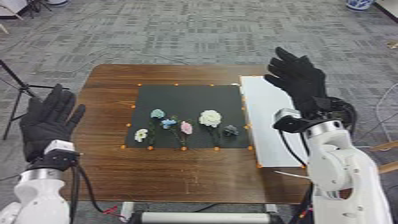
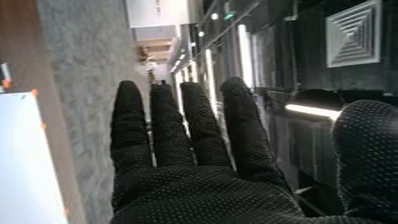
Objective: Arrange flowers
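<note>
Right hand [image 1: 300, 80] raised near white sheet [image 1: 268, 122], fingers straight and slightly spread, thumb apart; left hand [image 1: 48, 125] at left edge of table [image 1: 160, 175], fingers straight, thumb out; flowers [image 1: 210, 118] in loose row on near half of black mat [image 1: 187, 97]

Mid-frame, here's a creamy-white bloom [image 1: 210, 118], a pink flower [image 1: 187, 128], a blue flower [image 1: 169, 122], a teal flower [image 1: 157, 113], black mat [image 1: 191, 97] dotted orange round its edge, brown table [image 1: 160, 172]!
</note>
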Robot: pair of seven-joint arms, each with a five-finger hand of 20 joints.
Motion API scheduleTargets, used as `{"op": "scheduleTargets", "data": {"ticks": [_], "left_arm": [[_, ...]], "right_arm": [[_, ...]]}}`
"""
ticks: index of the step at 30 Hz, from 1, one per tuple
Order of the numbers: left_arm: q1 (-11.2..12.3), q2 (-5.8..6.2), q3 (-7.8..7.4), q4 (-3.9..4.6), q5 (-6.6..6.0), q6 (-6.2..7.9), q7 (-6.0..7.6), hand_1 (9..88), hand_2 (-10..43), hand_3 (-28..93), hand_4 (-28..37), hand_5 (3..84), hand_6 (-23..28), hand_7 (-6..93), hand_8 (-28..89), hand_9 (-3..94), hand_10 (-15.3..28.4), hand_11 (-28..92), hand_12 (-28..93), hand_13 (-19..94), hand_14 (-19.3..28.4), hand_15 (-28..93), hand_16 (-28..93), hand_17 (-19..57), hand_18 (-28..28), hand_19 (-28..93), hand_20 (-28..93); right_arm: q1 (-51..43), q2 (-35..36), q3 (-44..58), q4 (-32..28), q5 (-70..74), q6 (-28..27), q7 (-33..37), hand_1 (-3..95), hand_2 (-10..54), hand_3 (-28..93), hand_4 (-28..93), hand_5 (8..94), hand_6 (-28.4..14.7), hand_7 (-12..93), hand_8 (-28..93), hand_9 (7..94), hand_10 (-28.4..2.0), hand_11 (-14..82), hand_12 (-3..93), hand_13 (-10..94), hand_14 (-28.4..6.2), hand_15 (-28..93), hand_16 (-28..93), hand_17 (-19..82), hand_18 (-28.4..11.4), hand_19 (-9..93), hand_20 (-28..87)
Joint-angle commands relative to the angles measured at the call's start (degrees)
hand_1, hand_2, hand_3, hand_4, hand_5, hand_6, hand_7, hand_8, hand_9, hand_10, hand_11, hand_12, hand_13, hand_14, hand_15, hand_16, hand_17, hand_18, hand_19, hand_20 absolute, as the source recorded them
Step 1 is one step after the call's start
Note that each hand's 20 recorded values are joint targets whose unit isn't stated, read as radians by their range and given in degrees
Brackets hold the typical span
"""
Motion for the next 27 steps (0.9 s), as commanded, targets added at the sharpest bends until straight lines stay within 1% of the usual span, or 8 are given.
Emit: {"op": "scheduleTargets", "data": {"ticks": [1,3,5,8,17,23,25,27], "left_arm": [[0.4,0.66,-1.30,-0.51,0.18,0.26,1.41,25.5,16.7,65,-28.3,37.8,5.6,10.4,-11,30.4,12.1,15,3,22,8.2,11,-6,-4.9,11.9,31,7],[0.5,0.89,-1.47,-0.31,0.32,-0.71,1.34,25.7,16.7,65,-28.3,37.8,5.6,10.4,-11,30.3,12.1,15,3,22,8.2,11,-6,-4.9,11.9,31,7],[0.9,1.44,-1.85,-0.34,-0.25,-1.68,1.01,26.7,17.8,61,-28.3,37.7,5.6,10.3,-11,30.2,12.1,15,3,22,8.3,12,-6,-5.0,11.9,31,7],[0.6,1.36,-1.74,-0.34,0.53,-1.48,0.92,28.5,19.0,54,-28.3,37.4,5.8,10.0,-11,29.8,12.1,14,3,22,8.4,12,-6,-5.0,12.0,31,7],[0.2,1.26,-1.45,-0.13,0.55,-1.50,0.81,25.9,18.1,60,-28.3,37.2,5.9,9.9,-11,29.7,12.2,14,4,22,8.7,12,-6,-5.1,12.0,32,7],[-0.4,1.11,-0.88,0.53,0.48,-1.43,0.55,26.1,17.9,61,-28.3,37.4,6.0,10.1,-11,29.7,12.2,14,4,23,8.9,12,-6,-5.1,12.1,32,7],[0.0,1.38,-1.17,0.90,0.99,-2.00,0.00,26.3,17.9,61,-28.3,37.4,5.9,10.1,-11,29.8,12.3,14,4,23,8.9,12,-6,-5.1,12.1,32,7],[0.6,1.51,-1.36,0.86,0.29,-1.57,-0.06,27.1,18.0,60,-28.3,37.4,5.9,10.2,-11,29.8,12.2,14,4,23,8.9,12,-6,-5.1,12.1,32,7]], "right_arm": [[-1.3,-1.3,1.5,-0.5,-0.3,-4.6,-0.8,4.7,10.9,76,-25,40.4,-6.3,4,-8,35.6,-15.9,2.9,11.7,26,-14.3,6,17,11,-16.0,30,12],[-1.4,-1.3,1.6,-0.6,-0.6,-4.7,-1.3,4.3,10.7,76,-25,40.5,-6.2,4,-8,35.4,-16.1,2.8,11.7,26,-14.3,6,17,11,-16.1,29,12],[-1.5,-1.4,1.5,-0.5,-0.4,-4.7,-1.2,4.1,10.6,76,-24,40.5,-6.3,4,-8,35.4,-16.1,2.7,11.6,26,-13.9,5,17,11,-16.1,29,12],[-1.9,-1.5,1.1,-0.4,-1.2,-4.0,-3.1,4.0,10.6,76,-24,40.6,-6.4,4,-8,35.4,-15.8,2.6,11.3,26,-13.1,5,17,11,-16.2,29,13],[-3.3,-1.9,0.5,-1.0,-1.8,-3.2,-3.9,4.9,10.8,77,-24,41.4,-6.3,4,-8,36.3,-15.6,3.0,11.0,26,-12.3,5,17,11,-15.9,28,13],[-4.0,-1.7,-0.3,-1.1,-1.6,-2.5,-4.1,5.4,11.2,77,-24,41.7,-6.3,5,-8,36.4,-15.6,3.0,11.0,26,-12.4,5,17,11,-15.9,28,13],[-3.7,-1.5,-1.4,-0.9,-1.4,-1.2,-4.4,5.6,11.3,77,-24,41.8,-6.3,5,-8,36.7,-15.6,3.2,11.0,27,-12.4,6,17,11,-15.9,29,13],[-3.2,-1.8,-1.4,-0.6,-2.2,-2.9,-4.5,5.9,11.5,77,-24,42.5,-6.3,5,-8,37.2,-15.7,3.3,11.0,27,-12.3,6,17,11,-16.1,29,13]]}}
